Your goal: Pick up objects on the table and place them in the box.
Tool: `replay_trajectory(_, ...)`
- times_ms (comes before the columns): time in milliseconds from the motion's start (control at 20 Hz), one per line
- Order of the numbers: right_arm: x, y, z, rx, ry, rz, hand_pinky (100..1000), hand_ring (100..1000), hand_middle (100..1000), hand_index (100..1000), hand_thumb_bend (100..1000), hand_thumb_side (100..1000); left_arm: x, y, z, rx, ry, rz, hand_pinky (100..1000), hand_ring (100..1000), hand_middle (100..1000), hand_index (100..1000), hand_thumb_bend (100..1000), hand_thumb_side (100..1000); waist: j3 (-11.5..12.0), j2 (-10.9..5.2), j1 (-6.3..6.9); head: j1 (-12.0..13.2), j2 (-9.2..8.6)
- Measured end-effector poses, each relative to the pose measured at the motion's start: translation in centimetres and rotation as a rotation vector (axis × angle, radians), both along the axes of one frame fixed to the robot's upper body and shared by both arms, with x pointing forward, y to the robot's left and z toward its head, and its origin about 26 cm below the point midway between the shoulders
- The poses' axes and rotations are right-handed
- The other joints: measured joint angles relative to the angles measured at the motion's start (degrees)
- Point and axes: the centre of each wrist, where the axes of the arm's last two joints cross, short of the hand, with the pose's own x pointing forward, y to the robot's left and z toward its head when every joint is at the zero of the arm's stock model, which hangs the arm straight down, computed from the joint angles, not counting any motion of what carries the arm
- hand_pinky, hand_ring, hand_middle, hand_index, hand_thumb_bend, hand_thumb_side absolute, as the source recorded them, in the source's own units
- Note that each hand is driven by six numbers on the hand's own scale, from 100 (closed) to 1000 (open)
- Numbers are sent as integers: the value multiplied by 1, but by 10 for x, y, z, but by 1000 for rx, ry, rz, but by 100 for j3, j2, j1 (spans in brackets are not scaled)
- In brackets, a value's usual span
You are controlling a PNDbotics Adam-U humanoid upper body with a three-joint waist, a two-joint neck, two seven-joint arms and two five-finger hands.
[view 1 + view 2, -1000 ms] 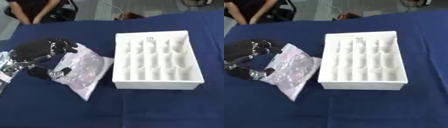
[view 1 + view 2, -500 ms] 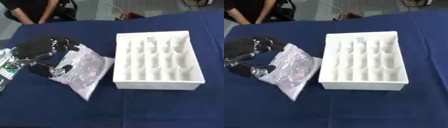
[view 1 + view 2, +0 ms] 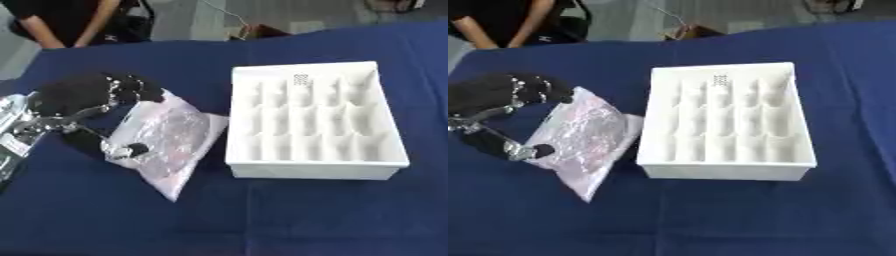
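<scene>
A clear plastic bag [image 3: 171, 142] with pinkish contents lies flat on the blue table, just left of the white box [image 3: 389, 162]. The box is divided into many small empty compartments. My left hand [image 3: 74, 97] comes in from the left and straddles the bag's left edge: its fingers curl over the bag's upper corner and its thumb [image 3: 118, 147] hovers above the lower left edge. The bag rests on the cloth. My right hand shows in neither view.
The blue cloth [image 3: 306, 220] covers the whole table. A person in dark clothes sits beyond the far left edge. A brownish object [image 3: 254, 32] shows past the far edge, behind the box.
My left hand has moved slightly to the right, its fingers staying curled over the bag. The bag and box have not moved.
</scene>
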Motion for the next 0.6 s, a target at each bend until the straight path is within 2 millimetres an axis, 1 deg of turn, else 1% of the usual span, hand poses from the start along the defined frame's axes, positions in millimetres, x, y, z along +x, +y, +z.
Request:
replay_trajectory(200, 0, 0, 0, -1, 0, 1, 506, 646, 768, 957, 100, 767, 1, -6, 3, 68, 21, -25, 811, 862, 827, 910, 569, 748, -5, 0, -1, 1, 0)
replay_trajectory(600, 0, 0, 0, -1, 1, 3, 506, 646, 769, 957, 100, 767, 3, -9, 5, 80, 40, -39, 812, 854, 821, 912, 551, 775, -11, 1, -1, 3, 0)
